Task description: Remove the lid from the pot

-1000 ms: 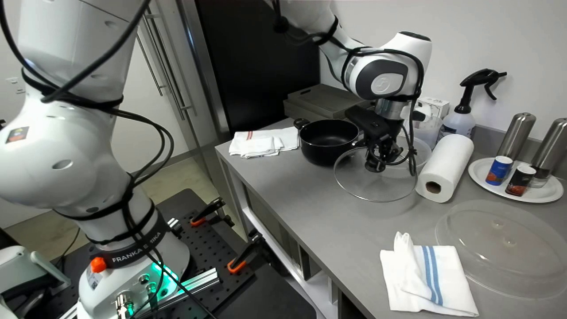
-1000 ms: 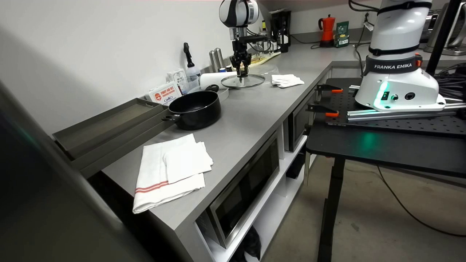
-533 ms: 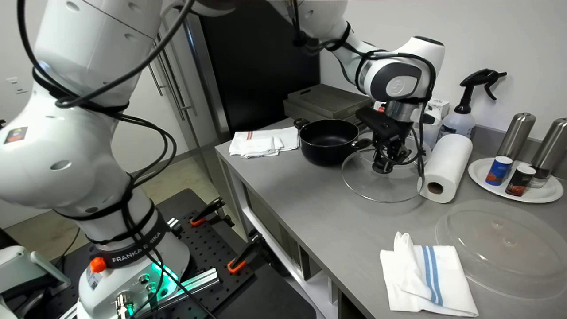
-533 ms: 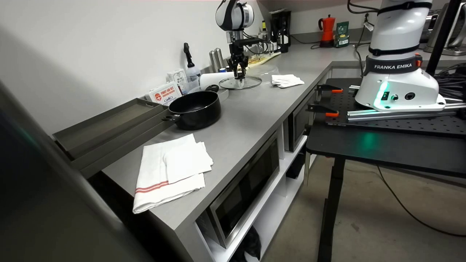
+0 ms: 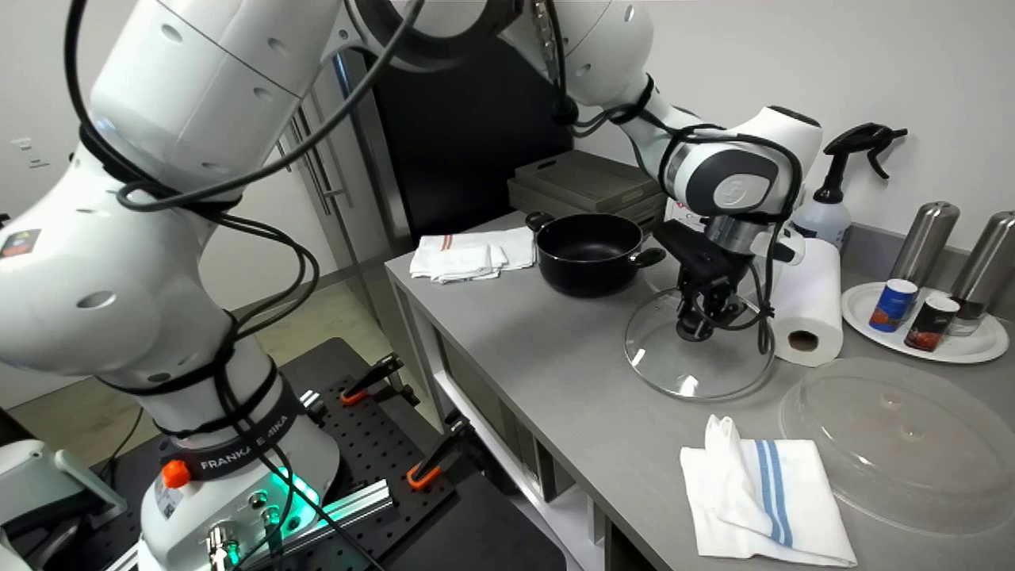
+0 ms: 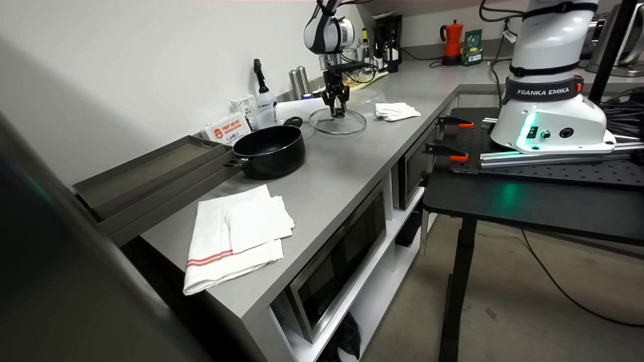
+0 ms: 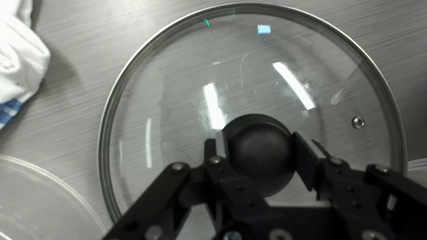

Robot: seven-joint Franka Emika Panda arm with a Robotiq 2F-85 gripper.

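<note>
The pot (image 5: pixel 588 274) stands upright on the grey worktop (image 5: pixel 547 349), its round mouth facing the ceiling. In both exterior views the lid (image 5: pixel 699 361) is off the pot, near it but apart from its sides and handles; it is clear glass with a metal rim (bright reflections streak it in the wrist view). The pincer (image 7: pixel 262 151) pinches the lid, fingers (image 7: pixel 305 161) pressed to opposite sides of the black knob (image 7: pixel 260 156). Whether the rim touches the worktop or hangs just above it is hard to judge from these angles.

Just beside the pot, on the side away from the lid, lies a white cloth with red stripes (image 5: pixel 472 255); grey trays (image 5: pixel 591 182) sit near the pot, toward the wall (image 5: pixel 944 87). Well apart from the pot, past the lid, are a blue-striped cloth (image 5: pixel 765 500), a large clear dish (image 5: pixel 896 468) and a white plate (image 5: pixel 985 349) with two white-capped shakers (image 5: pixel 894 309), tall steel canisters (image 5: pixel 928 242) close by them. A paper towel roll (image 5: pixel 809 301) lies nearer the pot than that plate does.
</note>
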